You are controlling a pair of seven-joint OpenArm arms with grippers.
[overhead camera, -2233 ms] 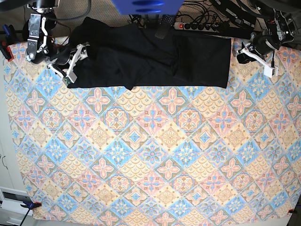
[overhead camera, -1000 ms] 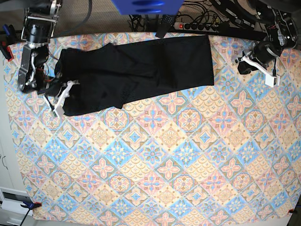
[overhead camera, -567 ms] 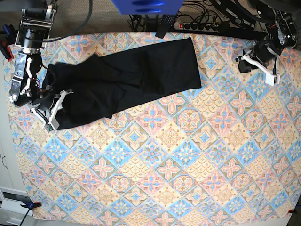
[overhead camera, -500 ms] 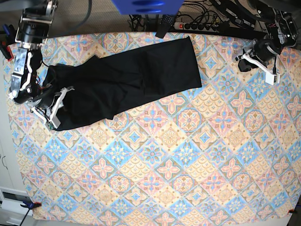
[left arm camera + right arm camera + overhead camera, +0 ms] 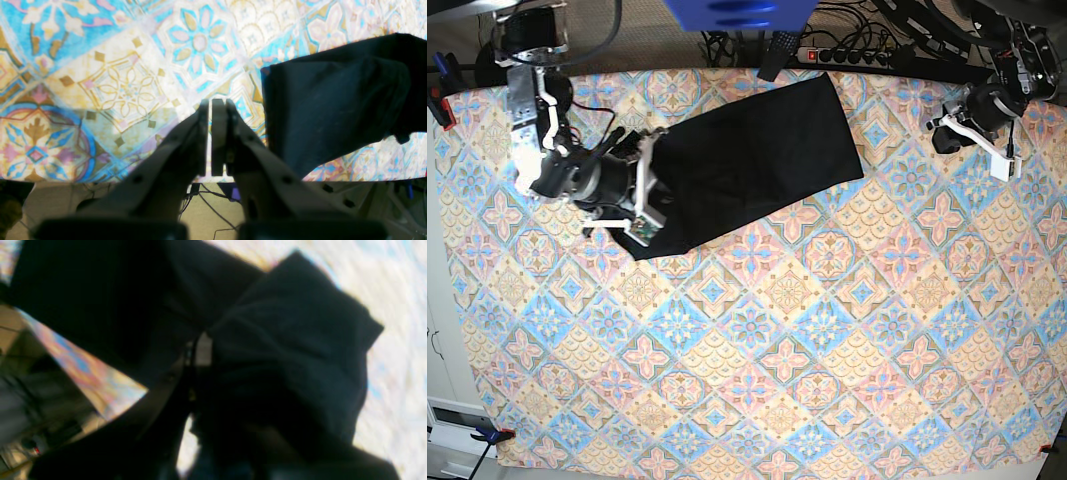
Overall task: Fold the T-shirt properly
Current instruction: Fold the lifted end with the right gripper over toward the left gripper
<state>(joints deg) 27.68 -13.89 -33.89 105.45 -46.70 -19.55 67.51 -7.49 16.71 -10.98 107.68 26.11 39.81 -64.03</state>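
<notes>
T-shirt [image 5: 747, 165]: a black band is laid slanting across the far part of the table, from about 10 o'clock toward 1 o'clock of the base view; its right end is flat, its left end is bunched at the right gripper.
Tablecloth [image 5: 827, 340]: a pastel diamond pattern is spread over the whole table; the near half is seen bare.
Right gripper [image 5: 649, 185]: seen at 10 o'clock of the base view, over the shirt's left end; in the right wrist view the jaws are closed narrow with dark cloth [image 5: 287, 350] pinched and gathered between them.
Left gripper [image 5: 210, 140]: the jaws are pressed together with only a slit between; nothing is held. It is placed at 2 o'clock of the base view [image 5: 975, 118], well apart from the shirt.
Shirt edge in left wrist view [image 5: 333, 100]: a folded corner is seen at 3 o'clock of the jaws, lying on the cloth, untouched by them.
Power strip [image 5: 847, 55]: lies at the near left corner of the table at 8 o'clock, among cables.
</notes>
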